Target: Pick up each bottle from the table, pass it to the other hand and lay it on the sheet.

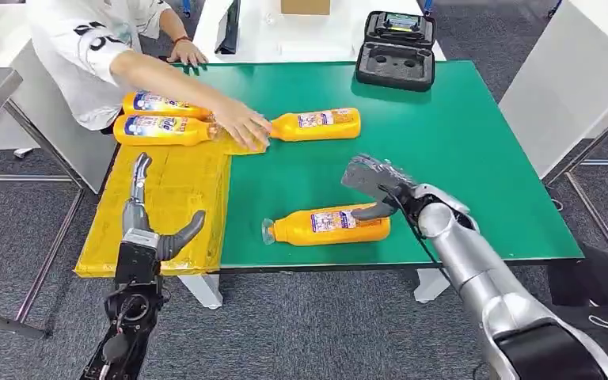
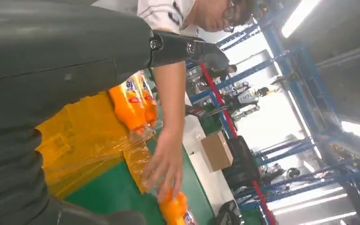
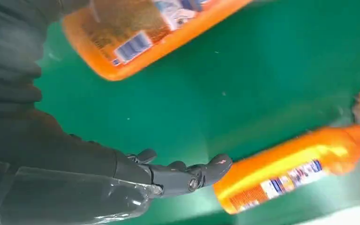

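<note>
An orange bottle (image 1: 328, 224) (image 3: 154, 33) lies on its side near the front edge of the green table (image 1: 459, 134). My right hand (image 1: 380, 186) (image 3: 183, 176) hovers over its base end with fingers spread, holding nothing. My left hand (image 1: 146, 214) is open above the yellow sheet (image 1: 166, 198) (image 2: 84, 136), fingers pointing away from me. Two bottles (image 1: 162, 117) (image 2: 133, 101) lie side by side at the sheet's far end. A person's hand (image 1: 241, 125) (image 2: 166, 161) rests on the neck of another bottle (image 1: 321, 124) (image 3: 290, 168) (image 2: 176, 208), just beside the sheet's far corner.
The person leans in from the far left, with the other hand on the table's back edge. A black open case (image 1: 396, 51) sits at the back of the green table. A white table with a cardboard box (image 1: 305, 6) stands behind.
</note>
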### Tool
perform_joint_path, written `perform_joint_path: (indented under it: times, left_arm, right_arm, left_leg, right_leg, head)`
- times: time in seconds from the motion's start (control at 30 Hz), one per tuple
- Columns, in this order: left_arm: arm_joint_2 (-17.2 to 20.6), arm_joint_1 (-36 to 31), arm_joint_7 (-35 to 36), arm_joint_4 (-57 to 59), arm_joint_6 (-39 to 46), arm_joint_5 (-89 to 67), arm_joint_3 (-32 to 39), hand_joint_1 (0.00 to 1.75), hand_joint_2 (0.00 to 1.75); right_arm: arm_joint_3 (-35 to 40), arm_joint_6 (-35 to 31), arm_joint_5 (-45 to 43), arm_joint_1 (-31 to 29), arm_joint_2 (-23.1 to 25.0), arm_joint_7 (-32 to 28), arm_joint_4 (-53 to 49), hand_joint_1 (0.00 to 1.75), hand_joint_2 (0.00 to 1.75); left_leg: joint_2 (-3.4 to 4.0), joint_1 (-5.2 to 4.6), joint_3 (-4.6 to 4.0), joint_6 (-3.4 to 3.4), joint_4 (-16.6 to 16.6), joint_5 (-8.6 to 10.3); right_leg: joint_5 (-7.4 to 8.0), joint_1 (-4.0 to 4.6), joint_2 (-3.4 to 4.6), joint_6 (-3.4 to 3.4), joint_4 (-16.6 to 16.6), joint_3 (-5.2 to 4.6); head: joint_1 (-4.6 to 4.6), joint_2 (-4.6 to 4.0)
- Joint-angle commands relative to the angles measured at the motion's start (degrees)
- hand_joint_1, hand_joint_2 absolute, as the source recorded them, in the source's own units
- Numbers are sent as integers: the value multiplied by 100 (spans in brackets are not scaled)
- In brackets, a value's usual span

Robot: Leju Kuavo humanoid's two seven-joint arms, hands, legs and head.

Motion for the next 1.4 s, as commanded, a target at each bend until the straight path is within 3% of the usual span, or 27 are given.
perform_joint_path:
  times: [0.03, 0.2, 0.63, 0.87, 1.4]
  left_arm:
    - [212, -397, 32, 629, 17, 93, -162, 0, 175]
    - [171, -411, 35, 591, -64, 91, -177, 0, 175]
    - [182, -513, -40, 859, -119, 308, -142, 0, 175]
    - [157, -524, -41, 866, -155, 326, -199, 0, 175]
    - [162, -680, -51, 1178, -161, 464, -404, 0, 175]
  right_arm:
    - [1062, 817, -482, -1253, -426, 202, 894, 0, 175]
    - [1565, 1146, -846, -1527, -454, 228, 1013, 0, 175]
    - [2546, 936, -902, -1356, 27, -70, 1592, 0, 175]
    - [2583, 658, -872, -972, 141, -97, 1626, 0, 175]
    - [2379, 482, -799, -589, -135, -11, 1363, 0, 175]
  left_leg:
    - [10, 2, -8, -12, 7, 2]
    - [10, 2, -11, -10, 10, 1]
    - [10, 3, 4, -8, -1, 0]
    - [2, 8, 4, -8, -2, 1]
    - [-9, 9, -1, -13, -1, 5]
  right_leg:
    - [4, 2, 8, -11, 9, -12]
    - [3, 3, 8, -10, 11, -15]
    - [2, 3, 9, -8, 1, 0]
    - [2, 8, 0, -8, -4, 4]
    - [3, 9, -11, -12, -5, 1]
  head:
    - [-2, 0]
    - [-2, 0]
    - [-2, 0]
    - [-2, 0]
    - [0, 0]
